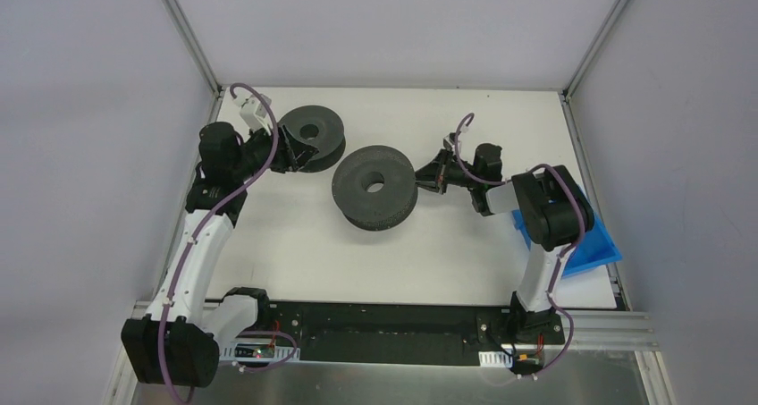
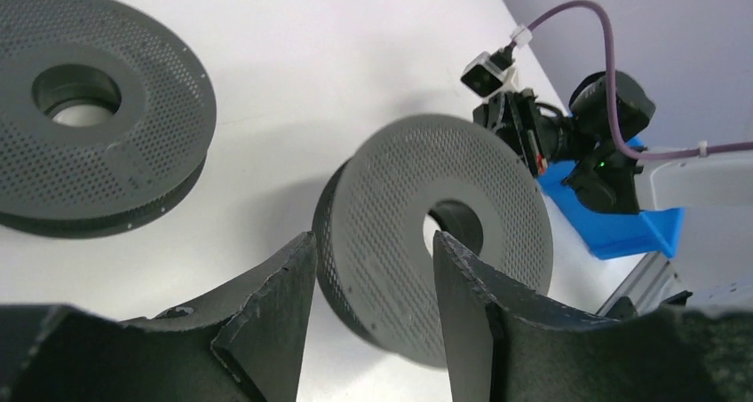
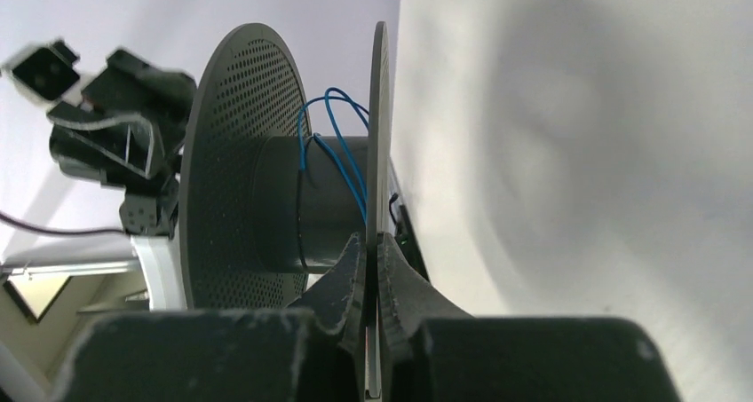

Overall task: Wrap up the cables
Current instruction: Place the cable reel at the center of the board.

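Note:
A thin blue cable [image 3: 342, 145] loops loosely round the core of a dark grey spool [image 1: 375, 188] in the middle of the table. That spool [image 2: 417, 216] sits tilted, its perforated face turned towards the left arm. My right gripper [image 1: 427, 174] is shut on the spool's thin right flange [image 3: 380, 109], whose edge is pinched between the fingertips of the right gripper [image 3: 371, 240]. My left gripper [image 1: 297, 157] stands open beside a second dark grey spool [image 1: 315, 132] lying flat at the back left. The left gripper [image 2: 373, 238] holds nothing, and the tilted spool lies beyond its fingers.
A blue bin [image 1: 590, 244] sits at the table's right edge, under the right arm. Purple cords run along both arms. Grey walls with metal posts close the table on three sides.

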